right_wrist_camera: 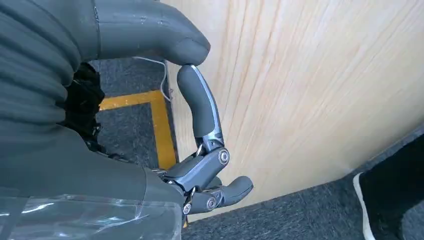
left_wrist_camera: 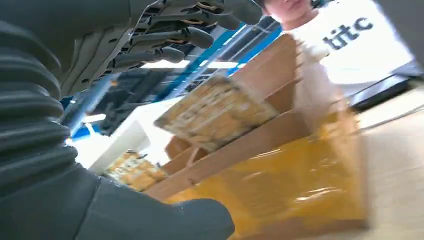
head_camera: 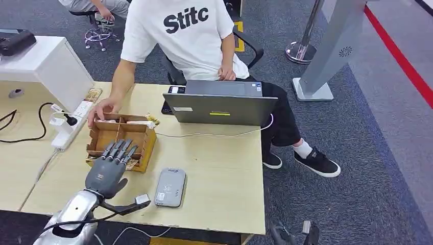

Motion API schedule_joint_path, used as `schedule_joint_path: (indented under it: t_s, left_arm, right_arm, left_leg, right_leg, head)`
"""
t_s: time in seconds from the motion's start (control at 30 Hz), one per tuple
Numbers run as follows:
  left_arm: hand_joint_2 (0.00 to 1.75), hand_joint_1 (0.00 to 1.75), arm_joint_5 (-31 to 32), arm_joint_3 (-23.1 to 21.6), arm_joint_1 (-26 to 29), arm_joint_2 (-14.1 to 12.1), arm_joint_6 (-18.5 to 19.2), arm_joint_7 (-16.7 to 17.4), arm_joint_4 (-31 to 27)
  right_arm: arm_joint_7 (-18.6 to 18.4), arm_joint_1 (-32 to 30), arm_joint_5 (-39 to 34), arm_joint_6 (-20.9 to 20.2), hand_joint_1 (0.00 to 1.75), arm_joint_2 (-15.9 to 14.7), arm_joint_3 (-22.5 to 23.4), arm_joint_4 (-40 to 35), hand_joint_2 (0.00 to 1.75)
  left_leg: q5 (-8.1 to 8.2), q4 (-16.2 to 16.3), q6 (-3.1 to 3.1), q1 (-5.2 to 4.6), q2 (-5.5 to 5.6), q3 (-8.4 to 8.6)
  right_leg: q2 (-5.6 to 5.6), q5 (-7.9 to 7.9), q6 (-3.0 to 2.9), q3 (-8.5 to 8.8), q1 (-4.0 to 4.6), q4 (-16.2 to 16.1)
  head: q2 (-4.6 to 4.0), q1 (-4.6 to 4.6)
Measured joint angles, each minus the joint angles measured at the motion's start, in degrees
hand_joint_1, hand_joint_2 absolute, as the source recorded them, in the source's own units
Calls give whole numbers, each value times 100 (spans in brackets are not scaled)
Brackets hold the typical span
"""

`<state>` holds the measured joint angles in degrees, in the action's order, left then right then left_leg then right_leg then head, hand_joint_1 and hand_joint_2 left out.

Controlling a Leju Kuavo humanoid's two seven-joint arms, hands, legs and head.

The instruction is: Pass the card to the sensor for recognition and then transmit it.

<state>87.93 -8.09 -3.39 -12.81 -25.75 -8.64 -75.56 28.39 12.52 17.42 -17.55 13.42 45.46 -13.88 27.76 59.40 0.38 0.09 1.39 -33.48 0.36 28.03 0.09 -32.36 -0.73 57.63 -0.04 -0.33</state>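
While the left hand [head_camera: 109,168] hovers, fingers apart & empty, over the brown cardboard divider box [head_camera: 121,139], card pick-up pends; next: reach in w/ a pinch. Right hand [right_wrist_camera: 200,150] curled, empty.

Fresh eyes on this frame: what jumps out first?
The robot's left hand, fingers spread, reaches over the near edge of the divided cardboard box on the table. A person in a white T-shirt sits opposite behind a laptop, one hand on the box's far side. A grey card reader lies near the table's front edge.

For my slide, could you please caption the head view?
Left hand hovers open over the brown cardboard divider box, beside the grey card sensor.
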Motion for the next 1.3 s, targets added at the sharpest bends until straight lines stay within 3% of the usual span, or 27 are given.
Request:
schedule_joint_path:
  t_s: [0.2,0.23,0.27,0.3,0.37,0.4,0.43,0.5,0.57,0.6,0.63,0.7,1.3]
  left_arm:
    - [175,0,-55,13,25,103,-55,-129,0]
    - [175,51,-55,15,25,114,-63,-142,0]
    - [175,80,-55,20,26,122,-68,-162,0]
    - [175,61,-52,20,29,131,-70,-164,0]
    - [175,61,-50,26,32,142,-70,-164,0]
    - [175,24,-50,35,36,146,-79,-164,0]
    - [175,9,-50,48,43,149,-89,-164,-2]
    - [175,5,-50,77,52,162,-103,-161,-2]
    - [175,14,-26,107,58,170,-111,-126,-7]
    - [175,44,-6,118,58,173,-109,-98,-9]
    - [175,157,20,137,58,179,-107,-74,-13]
    - [175,175,28,177,58,203,-105,-48,-22]
    - [175,175,181,468,4,515,-118,289,-190]
  right_arm:
    - [-2,0,-2,-4,0,0,-17,0,175]
    - [-2,0,-2,-4,0,0,-17,0,175]
    - [-2,0,-2,-4,0,0,-17,0,175]
    - [-2,0,-4,-4,0,0,-17,0,175]
    - [0,-1,-7,-4,0,0,-17,0,175]
    - [0,0,-9,-4,0,0,-17,0,175]
    - [0,-1,-9,-4,0,0,-17,0,175]
    - [0,-1,-9,-4,0,0,-17,0,175]
    - [4,-1,-18,-4,0,0,-17,0,175]
    - [4,-1,-18,-4,0,0,-17,0,175]
    - [5,-1,-18,-4,0,0,-17,0,175]
    - [9,-2,-22,-4,0,0,-17,0,175]
    - [20,-8,-105,-2,0,0,-17,0,175]
  left_leg:
    - [0,0,0,1,1,0]
    - [0,0,0,1,1,0]
    - [0,0,0,1,1,0]
    - [0,0,0,1,1,0]
    - [0,0,0,1,1,0]
    - [0,0,0,1,1,0]
    - [0,0,0,1,0,0]
    - [0,0,0,1,1,0]
    - [0,0,0,1,1,0]
    - [0,0,0,0,1,0]
    - [0,0,0,0,1,0]
    - [0,0,0,0,1,0]
    - [0,0,0,0,-1,1]
  right_leg:
    - [-1,0,0,0,0,0]
    - [-1,0,0,0,0,0]
    - [-1,0,0,0,0,0]
    - [-1,0,0,0,0,0]
    - [-1,0,0,0,0,1]
    - [-1,0,0,0,0,1]
    - [-1,0,0,0,0,0]
    - [-1,0,0,0,0,0]
    - [-1,0,0,0,0,0]
    - [-1,0,0,0,0,0]
    - [-1,0,0,0,0,0]
    - [0,0,0,0,0,0]
    - [1,0,0,-2,0,0]
  head:
    - [0,0]
    - [0,0]
    - [0,0]
    - [0,0]
    - [0,0]
    - [0,0]
    - [0,0]
    - [0,0]
    - [0,0]
    - [0,0]
    - [0,0]
    - [0,0]
    - [0,0]
